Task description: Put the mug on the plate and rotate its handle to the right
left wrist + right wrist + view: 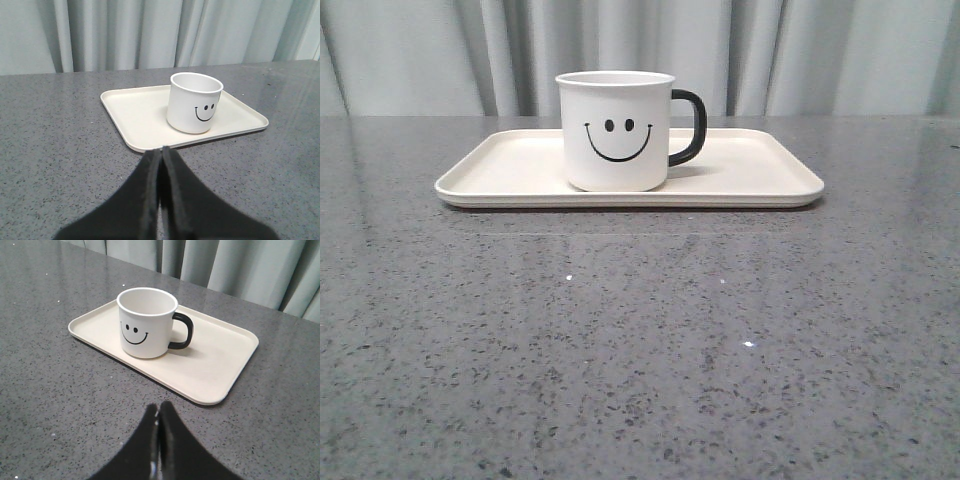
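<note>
The white mug (614, 130) with a black smiley face stands upright on the cream plate (750, 180), a little left of the plate's middle. Its black handle (690, 127) points right in the front view. The mug (194, 102) and plate (135, 112) also show in the left wrist view, handle hidden there. In the right wrist view I see the mug (146, 323), handle (183, 331) and plate (220, 360). My left gripper (162, 150) is shut and empty, above the table short of the plate. My right gripper (158, 406) is shut and empty, also short of the plate. Neither gripper shows in the front view.
The grey speckled table (640, 350) stretches in front of the plate. Pale curtains (820, 50) hang behind the table's far edge.
</note>
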Robot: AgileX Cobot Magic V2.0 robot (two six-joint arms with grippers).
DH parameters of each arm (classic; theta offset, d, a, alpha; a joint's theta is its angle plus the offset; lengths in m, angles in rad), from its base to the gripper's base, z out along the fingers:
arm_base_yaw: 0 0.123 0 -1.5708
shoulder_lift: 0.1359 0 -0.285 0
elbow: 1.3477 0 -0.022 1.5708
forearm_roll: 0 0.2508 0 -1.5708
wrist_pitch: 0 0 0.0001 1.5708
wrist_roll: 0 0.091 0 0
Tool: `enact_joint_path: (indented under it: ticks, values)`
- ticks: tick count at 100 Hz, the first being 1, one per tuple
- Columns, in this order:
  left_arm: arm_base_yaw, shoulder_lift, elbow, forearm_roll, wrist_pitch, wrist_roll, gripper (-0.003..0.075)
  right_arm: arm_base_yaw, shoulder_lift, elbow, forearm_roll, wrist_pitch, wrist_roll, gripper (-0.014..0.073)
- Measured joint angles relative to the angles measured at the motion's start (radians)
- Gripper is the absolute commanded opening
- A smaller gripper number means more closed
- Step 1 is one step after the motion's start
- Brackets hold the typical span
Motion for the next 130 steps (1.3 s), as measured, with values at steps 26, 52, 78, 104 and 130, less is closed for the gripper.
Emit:
enact_joint_path:
  ticks: [26,52,78,104,130]
  values:
    - [0.000,0.000,0.000,0.002,0.000,0.002,-0.0019,0.000,0.000,0.000,0.000,-0.002,0.000,-0.0060]
    - [0.084,-0.030,0.048,0.030,-0.032,0.002,-0.0019,0.000,0.000,0.000,0.000,-0.002,0.000,-0.0060]
    - [0.305,-0.138,0.180,0.012,-0.110,0.092,-0.0019,0.000,0.000,0.000,0.000,-0.002,0.000,-0.0060]
    - [0.432,-0.140,0.338,-0.006,-0.226,0.131,-0.0019,0.000,0.000,0.000,0.000,-0.002,0.000,-0.0060]
    - [0.449,-0.140,0.390,-0.007,-0.288,0.131,-0.0019,0.000,0.000,0.000,0.000,-0.002,0.000,-0.0060]
